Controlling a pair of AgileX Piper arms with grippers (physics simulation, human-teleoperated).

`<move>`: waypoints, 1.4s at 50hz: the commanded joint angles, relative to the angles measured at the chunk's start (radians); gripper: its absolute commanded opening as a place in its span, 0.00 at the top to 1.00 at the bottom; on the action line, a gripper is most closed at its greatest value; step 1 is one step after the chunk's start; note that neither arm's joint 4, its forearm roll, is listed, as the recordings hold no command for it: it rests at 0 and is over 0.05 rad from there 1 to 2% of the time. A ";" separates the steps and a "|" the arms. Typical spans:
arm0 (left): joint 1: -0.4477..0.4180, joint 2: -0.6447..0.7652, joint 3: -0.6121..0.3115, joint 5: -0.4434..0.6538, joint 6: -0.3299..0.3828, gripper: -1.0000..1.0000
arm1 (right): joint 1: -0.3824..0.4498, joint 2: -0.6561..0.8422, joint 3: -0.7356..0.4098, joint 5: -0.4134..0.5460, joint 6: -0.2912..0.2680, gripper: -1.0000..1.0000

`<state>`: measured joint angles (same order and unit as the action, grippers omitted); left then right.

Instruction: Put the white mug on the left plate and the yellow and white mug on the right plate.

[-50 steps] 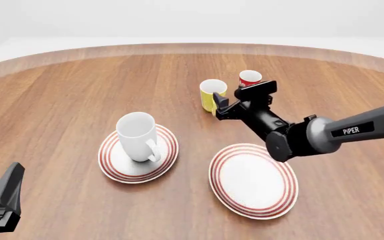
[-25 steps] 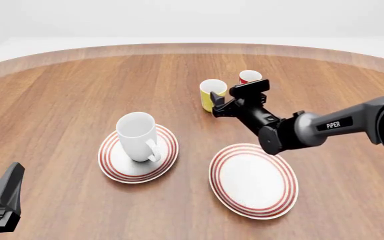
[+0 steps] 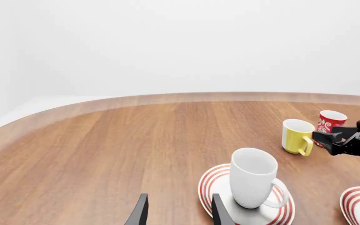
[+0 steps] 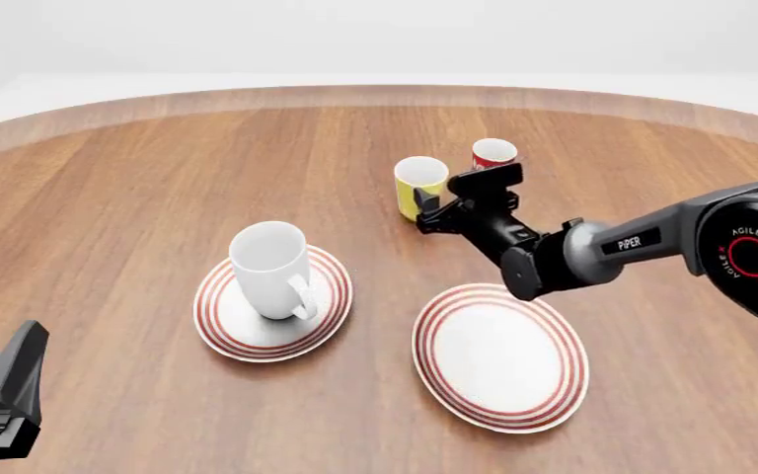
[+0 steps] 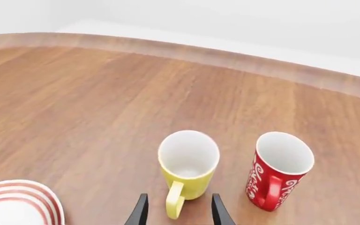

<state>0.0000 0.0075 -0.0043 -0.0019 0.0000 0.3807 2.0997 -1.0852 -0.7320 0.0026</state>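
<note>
The white mug (image 4: 272,270) stands upright on the left plate (image 4: 228,338), its hollow showing nothing inside and its loop handle turned toward the right plate. The right plate (image 4: 500,357), ringed in thin red like its twin, lies bare just beside it. Farther back, the yellow and white mug (image 4: 418,185) sits directly on the wood, upright, its white interior holding nothing; a red mug (image 4: 492,155) with white scrollwork stands just beside it on the right, also showing an unfilled white inside.

The right gripper (image 4: 460,203) reaches in close at the near right side of the yellow and white mug; in its wrist view the two dark fingers (image 5: 140,212) are parted, flanking the yellow handle without closing on it, and whether they touch it cannot be told. The left gripper (image 4: 0,403) hangs low at the near left corner, well apart from both plates, its fingers (image 3: 138,213) spread with nothing between them.
</note>
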 commanded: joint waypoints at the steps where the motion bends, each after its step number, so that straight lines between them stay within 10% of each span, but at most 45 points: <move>1: 0.000 0.000 0.000 0.000 0.000 0.00 | -0.007 0.042 -0.037 0.014 0.005 0.00; 70: 0.000 0.000 0.000 0.000 0.000 0.00 | 0.011 0.235 -0.209 0.114 0.044 0.00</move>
<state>0.0000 0.0075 -0.0043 -0.0019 0.0000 0.3871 2.3176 -1.2816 -0.6278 0.0416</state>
